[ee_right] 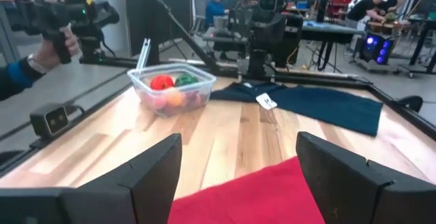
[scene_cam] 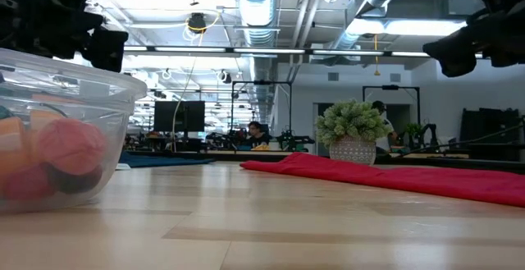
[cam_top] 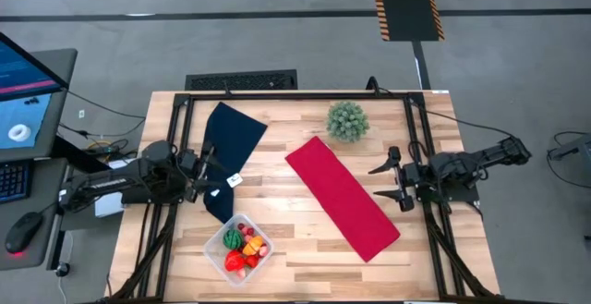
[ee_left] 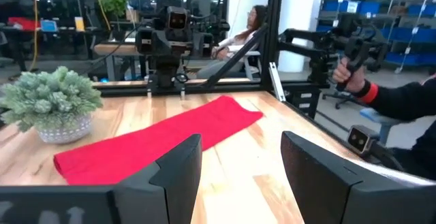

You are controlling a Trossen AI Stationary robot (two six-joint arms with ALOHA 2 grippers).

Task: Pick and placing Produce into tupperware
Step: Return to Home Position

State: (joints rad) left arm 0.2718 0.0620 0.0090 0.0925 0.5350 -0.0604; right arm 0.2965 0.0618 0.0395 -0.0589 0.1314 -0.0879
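Two dark arms reach in over a wooden table (cam_top: 305, 249), one from each side edge. The left end effector (cam_top: 209, 173) hovers over a dark blue cloth (cam_top: 231, 130) near the left edge, its fingers partly open and holding nothing. The right end effector (cam_top: 389, 181) sits near the right edge, just beside a red cloth (cam_top: 342, 196), its fingers wide apart and likewise empty. The tupperware (cam_top: 214, 249) rests on the table toward the left arm's side, near the edge opposite a spiky green plant ball (cam_top: 347, 120) and just beside the blue cloth's end. Inside it the produce (cam_top: 244, 244) is piled together, with red, orange and green pieces showing. The red cloth runs diagonally across the table's middle. Beyond the table, a person's hand (ee_right: 53, 47) grips a dark handle.
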